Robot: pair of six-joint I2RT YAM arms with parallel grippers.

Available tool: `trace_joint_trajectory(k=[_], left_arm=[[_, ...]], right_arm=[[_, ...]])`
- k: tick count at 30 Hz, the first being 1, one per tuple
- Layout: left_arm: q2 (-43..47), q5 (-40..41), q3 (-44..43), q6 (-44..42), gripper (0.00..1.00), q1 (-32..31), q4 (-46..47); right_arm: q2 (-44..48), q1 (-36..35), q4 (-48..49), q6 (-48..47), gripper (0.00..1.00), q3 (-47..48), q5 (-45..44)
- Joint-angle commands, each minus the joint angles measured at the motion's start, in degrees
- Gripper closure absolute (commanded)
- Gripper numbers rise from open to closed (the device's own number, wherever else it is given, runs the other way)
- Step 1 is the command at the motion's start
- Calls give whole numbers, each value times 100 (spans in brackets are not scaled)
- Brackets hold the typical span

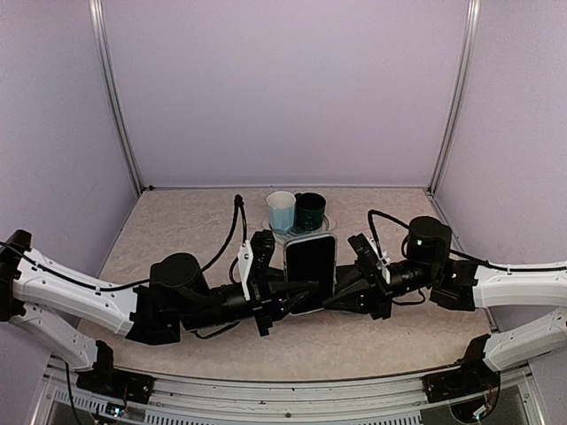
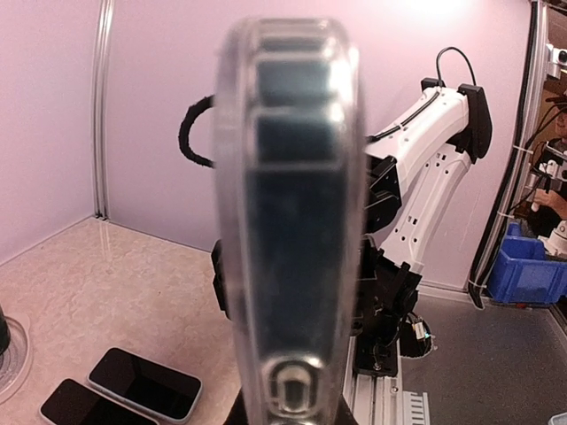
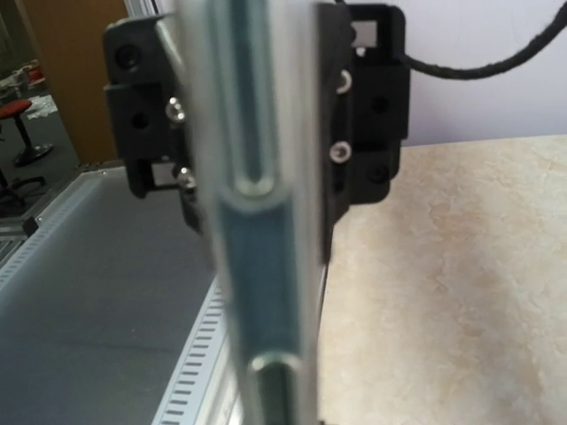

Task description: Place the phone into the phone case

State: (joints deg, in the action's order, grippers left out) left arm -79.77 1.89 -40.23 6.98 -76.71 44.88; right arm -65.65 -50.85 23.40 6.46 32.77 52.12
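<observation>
Well, lilac walls (image 1: 283, 88) ring beige tabletop (image 1: 190, 226) under phone (image 1: 310, 266).

The phone (image 1: 310, 270) is glossy glass, the case (image 2: 292, 221) clear plastic, the tabletop (image 1: 195, 221) smooth.

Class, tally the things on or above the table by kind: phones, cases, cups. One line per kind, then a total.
Phones: 3, one held, two lying flat
Clear phone case: 1, around the held phone
Cups: 2, one light blue, one dark
Total: 6

White arm links (image 1: 71, 292), black joints (image 1: 177, 274), black cables (image 2: 182, 135)
</observation>
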Motion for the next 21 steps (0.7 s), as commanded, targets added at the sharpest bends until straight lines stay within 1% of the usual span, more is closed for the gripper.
trace_joint_trajectory(k=[1, 2, 3, 4, 5, 8, 10, 11, 13, 15, 16, 20, 21], left_arm=[[128, -77, -124, -109, 100, -29, 300], [121, -97, -126, -107, 100, -29, 294], [126, -115, -126, -105, 100, -29, 293], [128, -126, -130, -100, 100, -34, 294], [128, -127, -134, -95, 100, -30, 289], [137, -136, -139, -108, 100, -29, 306], [129, -128, -143, -106, 100, -35, 319], [128, -128, -143, -104, 100, -33, 337], [113, -128, -154, -98, 100, -34, 329], [106, -123, -161, -77, 100, -29, 336], [109, -115, -153, -67, 100, -34, 344], [119, -34, -152, -56, 100, -29, 279], [124, -29, -140, -57, 100, -29, 248]], right_arm=[[385, -57, 154, -47, 97, -26, -204], [414, -57, 60, -57, 71, -14, -311], [435, -55, -69, -125, 52, 6, -342], [448, -54, -160, -198, 46, 14, -344], [466, -53, -224, -238, 44, 26, -383], [455, -54, -114, -182, 46, 17, -317], [344, -57, -72, -134, 53, 73, -256], [290, -57, -94, -124, 61, 112, -243], [198, -57, -89, -102, 81, 162, -234], [159, -57, -3, -73, 95, 160, -193], [162, -57, 18, -67, 100, 155, -205], [213, -52, 69, -40, 100, 112, -256], [230, -56, 43, -30, 84, 107, -312]])
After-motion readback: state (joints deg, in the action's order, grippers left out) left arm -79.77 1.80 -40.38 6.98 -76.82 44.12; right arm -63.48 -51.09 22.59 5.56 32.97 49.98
